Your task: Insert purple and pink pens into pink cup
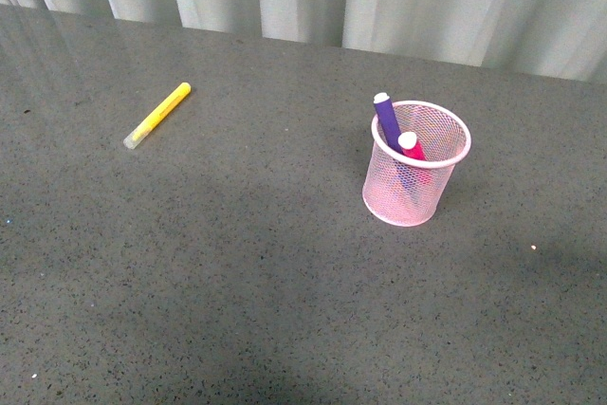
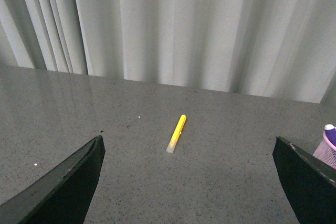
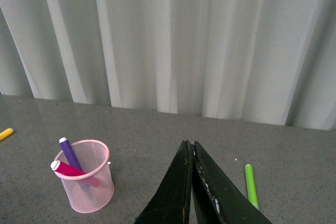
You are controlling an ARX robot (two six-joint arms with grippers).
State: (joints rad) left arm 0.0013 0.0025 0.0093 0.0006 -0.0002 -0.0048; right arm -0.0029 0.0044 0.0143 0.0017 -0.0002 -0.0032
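Black fingers of the right tool [image 3: 192, 153] are pressed together on nothing; the left tool [image 2: 189, 182] gapes wide, empty. On the grey counter [image 1: 237, 272] the pink mesh cup [image 1: 415, 177] stands upright, holding the purple pen [image 1: 387, 119] and pink pen [image 1: 413, 148]. A yellow marker [image 1: 157, 115] lies well apart.

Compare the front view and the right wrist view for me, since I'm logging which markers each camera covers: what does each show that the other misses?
Only the front view shows the whole yellow marker lying far left of the pink cup; neither arm appears there. Only the right wrist view shows a green marker lying on the table and the right gripper, its fingers pressed together and empty; just the tip of a yellow marker shows at that picture's edge. Both show the cup with the purple pen and pink pen standing inside it, caps up, on the grey table.
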